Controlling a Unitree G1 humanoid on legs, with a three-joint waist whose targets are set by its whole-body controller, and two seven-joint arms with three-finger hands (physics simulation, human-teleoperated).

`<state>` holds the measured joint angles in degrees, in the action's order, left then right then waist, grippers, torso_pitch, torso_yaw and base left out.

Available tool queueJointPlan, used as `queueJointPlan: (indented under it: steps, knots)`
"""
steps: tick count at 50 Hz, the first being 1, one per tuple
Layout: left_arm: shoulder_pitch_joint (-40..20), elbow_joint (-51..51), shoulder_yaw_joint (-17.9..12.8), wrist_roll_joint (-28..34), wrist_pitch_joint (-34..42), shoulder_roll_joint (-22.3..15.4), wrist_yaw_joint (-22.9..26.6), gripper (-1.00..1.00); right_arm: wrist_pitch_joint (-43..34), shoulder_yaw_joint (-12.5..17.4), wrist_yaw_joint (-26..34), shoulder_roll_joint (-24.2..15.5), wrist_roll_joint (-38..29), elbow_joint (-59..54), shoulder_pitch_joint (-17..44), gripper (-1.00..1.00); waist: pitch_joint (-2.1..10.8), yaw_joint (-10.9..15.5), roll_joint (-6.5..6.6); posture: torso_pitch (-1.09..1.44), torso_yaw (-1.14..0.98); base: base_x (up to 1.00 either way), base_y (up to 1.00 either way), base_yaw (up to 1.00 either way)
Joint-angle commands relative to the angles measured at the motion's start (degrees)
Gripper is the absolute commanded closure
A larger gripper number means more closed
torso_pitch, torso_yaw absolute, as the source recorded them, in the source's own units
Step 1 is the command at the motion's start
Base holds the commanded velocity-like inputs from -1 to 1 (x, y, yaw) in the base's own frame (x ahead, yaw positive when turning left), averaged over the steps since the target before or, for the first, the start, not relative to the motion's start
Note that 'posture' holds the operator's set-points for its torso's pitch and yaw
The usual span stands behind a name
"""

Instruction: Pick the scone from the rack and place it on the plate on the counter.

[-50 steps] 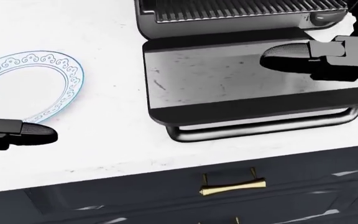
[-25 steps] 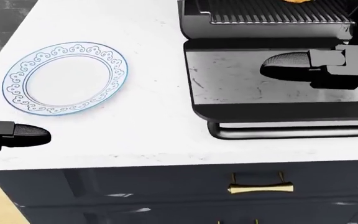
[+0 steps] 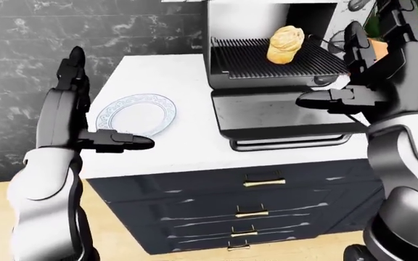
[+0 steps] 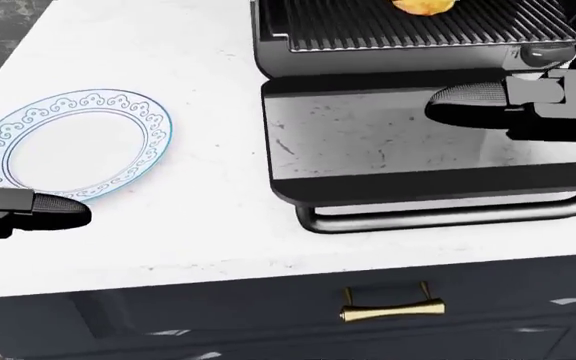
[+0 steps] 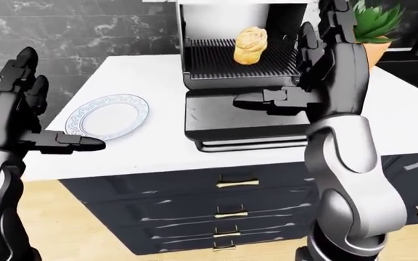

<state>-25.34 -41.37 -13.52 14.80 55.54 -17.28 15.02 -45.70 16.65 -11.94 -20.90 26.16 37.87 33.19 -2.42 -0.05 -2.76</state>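
Scone (image 3: 285, 44) sits upright on the pulled-out rack (image 3: 267, 61) of the small oven; head view shows only its lower edge at the top. Plate (image 4: 68, 146) lies bare on the counter (image 4: 198, 217), left of the open oven door (image 4: 408, 150). Eye views show both hands raised, fingers spread, empty: left hand (image 5: 16, 117) beside the plate, right hand (image 5: 325, 68) over the door.
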Motion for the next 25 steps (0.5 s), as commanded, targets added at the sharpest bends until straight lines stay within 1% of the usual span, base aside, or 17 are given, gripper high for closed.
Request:
queueJointPlan:
  steps: [1, 2, 3, 4, 6, 8, 9, 10, 11, 12, 13, 14, 16, 18, 21, 25]
  knots:
    - [-1.03, -1.17, -0.26, 0.09, -1.04, -0.69, -0.08, -1.0, 1.58, 0.32, 0.06, -0.34, -0.29, 0.81, 0.95, -1.0, 0.74, -0.12, 0.37, 0.0, 0.0, 0.13, 0.0, 0.0]
    - [-1.04, -1.29, -0.27, 0.09, -0.97, -0.72, 0.0, -1.0, 1.56, 0.27, 0.05, -0.32, -0.33, 0.91, 0.89, -1.0, 0.72, 0.33, -0.36, 0.0, 0.0, 0.14, 0.0, 0.0]
    - [-0.98, -1.35, -0.31, 0.15, -0.95, -0.71, -0.02, -1.0, 1.53, 0.16, 0.15, -0.3, -0.35, 1.07, 0.83, -1.0, 0.78, 0.19, -0.35, 0.0, 0.0, 0.13, 0.0, 0.0]
    - [-0.87, -1.48, -0.28, 0.2, -0.89, -0.71, 0.02, -1.0, 1.56, 0.16, 0.17, -0.28, -0.42, 1.1, 0.86, -1.0, 1.05, 0.11, 0.03, 0.0, 0.0, 0.14, 0.0, 0.0]
    - [-0.53, -2.18, -0.77, 0.19, -0.52, -0.84, 0.3, -1.0, 1.58, 0.23, 0.32, -0.2, -0.38, 1.25, 0.72, -1.0, 1.03, 0.2, 1.05, 0.0, 0.0, 0.13, 0.05, 0.0]
    - [-0.38, -2.57, -0.77, 0.33, -0.19, -0.97, 0.43, -1.0, 1.42, 0.5, 0.01, -0.12, -0.26, 1.13, 1.01, -1.0, 0.47, 0.31, 1.11, 0.0, 0.0, 0.13, 0.05, 0.0]
    - [-0.38, -2.65, -0.86, 0.3, -0.15, -0.94, 0.48, -1.0, 1.15, 1.03, -0.63, 0.23, 0.5, 0.96, 1.25, -1.0, -0.19, 0.01, 1.87, 0.0, 0.0, 0.0, 0.0, 0.0]
    - [-0.26, -2.84, -0.94, 0.38, -0.11, -1.03, 0.54, -1.0, 1.53, 1.08, -0.71, -0.16, 0.69, 1.2, 1.35, -1.0, 0.13, -0.45, 2.19, 0.0, 0.0, 0.0, 0.0, 0.0]
    - [-0.17, -2.92, -1.07, 0.27, -0.12, -0.9, 0.57, -1.0, 0.96, 1.13, -1.11, -0.26, 1.22, 1.27, 1.36, -1.0, 0.45, -0.79, 3.24, 0.0, 0.0, 0.0, 0.0, 0.0]
    - [-0.07, -2.78, -1.01, 0.32, -0.26, -0.91, 0.51, -1.0, 1.21, 1.07, -1.22, -0.46, 1.24, 1.19, 1.32, -1.0, 0.88, -0.98, 4.84, 0.0, 0.0, 0.0, 0.0, 0.0]
    - [-0.02, -2.91, -1.07, 0.3, -0.24, -0.88, 0.53, -1.0, 1.25, 1.05, -1.51, -0.58, 1.32, 1.07, 1.53, -1.0, 0.58, -1.19, 3.9, 0.0, 0.0, 0.0, 0.0, 0.0]
    - [0.03, -2.95, -1.08, 0.36, -0.26, -0.89, 0.48, -1.0, 1.35, 0.88, -1.6, -0.71, 1.29, 1.08, 1.56, -1.0, 0.47, -0.87, 3.55, 0.0, 0.0, 0.0, 0.0, 0.0]
    - [0.22, -3.3, -1.22, 0.35, -0.08, -0.86, 0.55, -1.0, 1.39, 0.69, -1.76, -0.83, 1.29, 1.16, 1.53, -1.0, 1.09, -0.59, 2.96, 0.0, 0.0, 0.0, 0.0, 0.0]
    - [0.43, -3.51, -1.42, 0.33, -0.07, -0.91, 0.63, -1.0, 1.34, 0.7, -1.81, -0.83, 1.41, 1.34, 1.35, -1.0, 1.12, -0.32, 2.34, 0.0, 0.0, 0.0, 0.0, 0.0]
    - [0.69, -3.63, -1.46, 0.22, -0.24, -0.74, 0.59, -1.0, 1.22, 0.7, -1.85, -0.99, 1.35, 1.1, 1.59, -1.0, 1.13, 0.07, 1.87, 0.0, 0.0, 0.0, 0.0, 0.0]
    - [0.71, -3.48, -1.47, 0.18, -0.41, -0.74, 0.54, -1.0, 0.68, 1.13, -2.14, -1.69, 1.33, 1.09, 2.03, -1.0, 1.23, 0.41, 1.71, 0.0, 0.0, 0.0, 0.0, 0.0]
